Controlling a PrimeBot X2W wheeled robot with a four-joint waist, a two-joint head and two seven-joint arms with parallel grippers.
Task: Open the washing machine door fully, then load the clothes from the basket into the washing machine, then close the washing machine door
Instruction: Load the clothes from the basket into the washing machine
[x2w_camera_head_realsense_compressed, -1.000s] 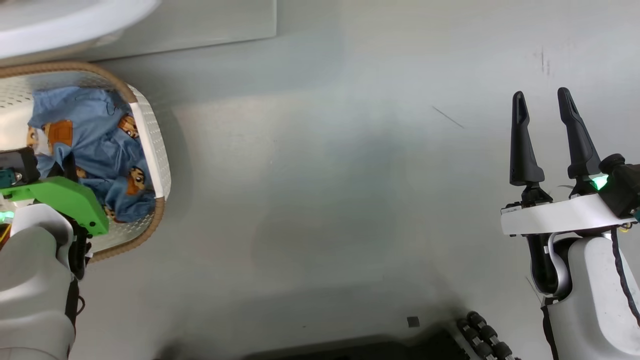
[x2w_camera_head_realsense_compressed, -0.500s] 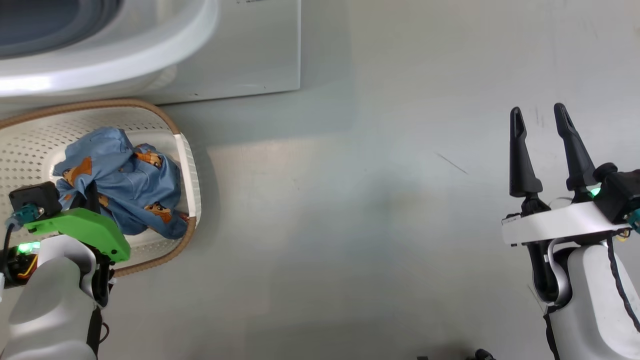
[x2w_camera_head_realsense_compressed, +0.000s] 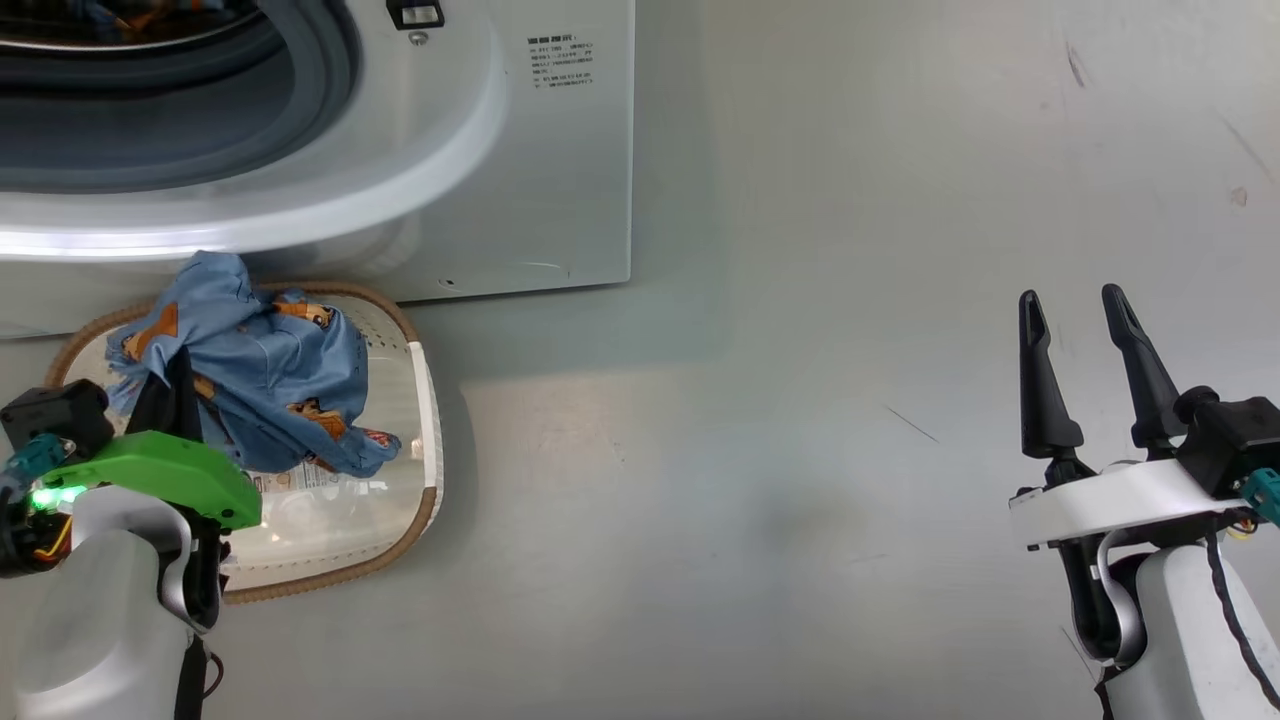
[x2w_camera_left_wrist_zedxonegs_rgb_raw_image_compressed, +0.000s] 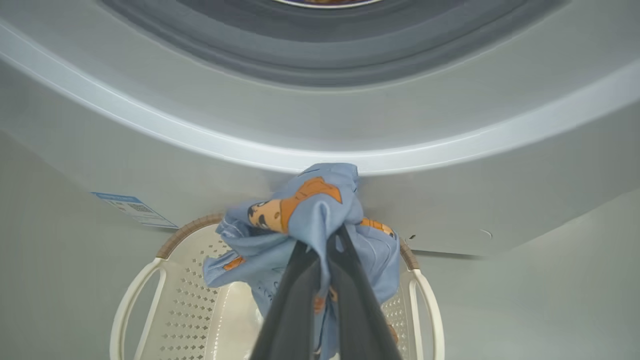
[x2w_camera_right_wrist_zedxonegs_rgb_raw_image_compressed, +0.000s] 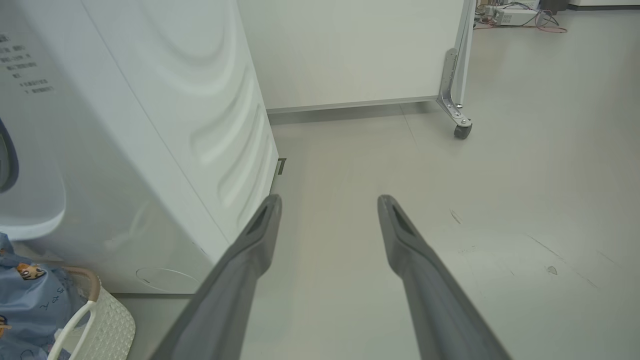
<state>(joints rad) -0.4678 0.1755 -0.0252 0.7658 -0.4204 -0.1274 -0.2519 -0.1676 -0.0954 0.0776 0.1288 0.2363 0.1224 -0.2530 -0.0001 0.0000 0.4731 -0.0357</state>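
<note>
Clothes: being pinched by left gripper over basket; right gripper being held spread. Loading step; lift into washing machine needed.

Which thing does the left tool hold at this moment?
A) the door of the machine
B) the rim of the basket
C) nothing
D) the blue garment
D: the left tool is shut on the blue garment, which hangs over the basket.
</note>
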